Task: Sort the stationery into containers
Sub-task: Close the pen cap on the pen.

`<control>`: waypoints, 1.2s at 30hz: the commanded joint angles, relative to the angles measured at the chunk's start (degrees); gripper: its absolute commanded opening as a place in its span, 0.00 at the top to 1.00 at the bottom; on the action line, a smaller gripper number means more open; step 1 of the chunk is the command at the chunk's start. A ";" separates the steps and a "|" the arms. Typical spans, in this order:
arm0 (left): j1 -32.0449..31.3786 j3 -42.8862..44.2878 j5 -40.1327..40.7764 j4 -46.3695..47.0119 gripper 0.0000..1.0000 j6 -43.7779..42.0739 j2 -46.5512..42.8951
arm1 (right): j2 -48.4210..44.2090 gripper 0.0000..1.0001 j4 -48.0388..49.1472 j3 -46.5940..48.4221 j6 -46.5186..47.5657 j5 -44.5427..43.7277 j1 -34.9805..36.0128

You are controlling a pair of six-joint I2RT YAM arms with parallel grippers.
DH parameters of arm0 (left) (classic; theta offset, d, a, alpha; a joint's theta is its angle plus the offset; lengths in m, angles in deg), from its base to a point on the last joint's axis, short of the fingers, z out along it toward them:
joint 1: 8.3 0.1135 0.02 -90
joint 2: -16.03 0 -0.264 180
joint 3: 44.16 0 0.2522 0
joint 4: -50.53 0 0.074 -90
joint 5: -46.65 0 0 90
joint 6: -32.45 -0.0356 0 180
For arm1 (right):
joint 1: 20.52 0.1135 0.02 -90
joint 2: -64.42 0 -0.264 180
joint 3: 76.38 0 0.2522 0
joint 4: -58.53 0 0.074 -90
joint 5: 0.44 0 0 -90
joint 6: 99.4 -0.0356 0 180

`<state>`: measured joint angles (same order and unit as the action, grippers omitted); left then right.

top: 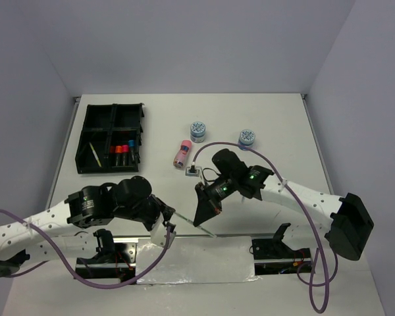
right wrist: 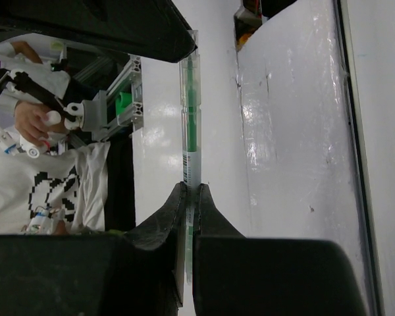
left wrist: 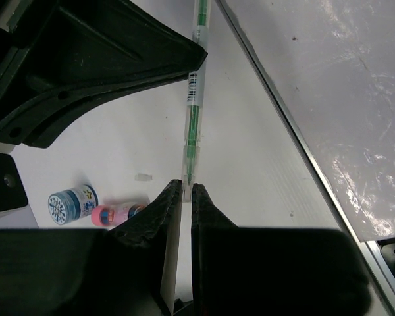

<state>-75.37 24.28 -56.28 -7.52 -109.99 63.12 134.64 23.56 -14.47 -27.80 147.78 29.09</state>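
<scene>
- While you are hovering both arms well above the near edge of the table (top: pixel 283 118), your right gripper (right wrist: pixel 191 192) is pinching the green pen (right wrist: pixel 189 131) with its jaws fully closed on the clear barrel.
- Your left gripper (left wrist: pixel 186 191) is closing to a narrow slit on that pen's other end, so the pen is spanning the gap between the two grippers, off the table.
- In the top view the pen is showing only as a thin line running between the two sets of black fingers.
- Just beyond your right wrist, a small square piece (top: pixel 193 172) is showing; it is mounted on that wrist, but you cannot tell just what it is.
- Past that, the pink tube (top: pixel 182 153) is lying tilted on the table.
- Farther back, two round blue-white tubs are standing upright and apart: one (top: pixel 197 130) just behind the pink tube, the other (top: pixel 247 137) to its right.
- On the far left, the black organiser tray (top: pixel 85 131) is sitting well apart from the loose items.
- Its near-right compartment is holding short markers (top: pixel 122 150) with red and blue caps, and its near-left one is holding a thin yellow-green pen (top: pixel 95 155).
</scene>
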 commanded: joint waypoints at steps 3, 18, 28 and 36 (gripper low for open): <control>-2.44 6.67 -2.36 -2.55 0.93 -2.75 2.65 | 0.19 1.00 2.67 -0.85 0.90 1.55 0.84; -6.76 7.81 5.62 2.98 0.51 5.85 3.18 | -4.03 1.00 8.11 -2.96 0.11 0.58 1.02; -6.76 12.55 20.63 14.57 0.01 21.92 2.65 | -5.70 1.00 15.84 -5.16 -3.58 -7.23 -1.87; -6.76 19.42 46.92 25.56 0.01 59.65 5.48 | -11.58 1.00 18.92 -2.52 -0.68 -32.26 -4.87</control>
<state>-81.95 42.85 -21.11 10.29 -71.65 69.28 127.03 36.43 -19.11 -29.67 128.06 24.43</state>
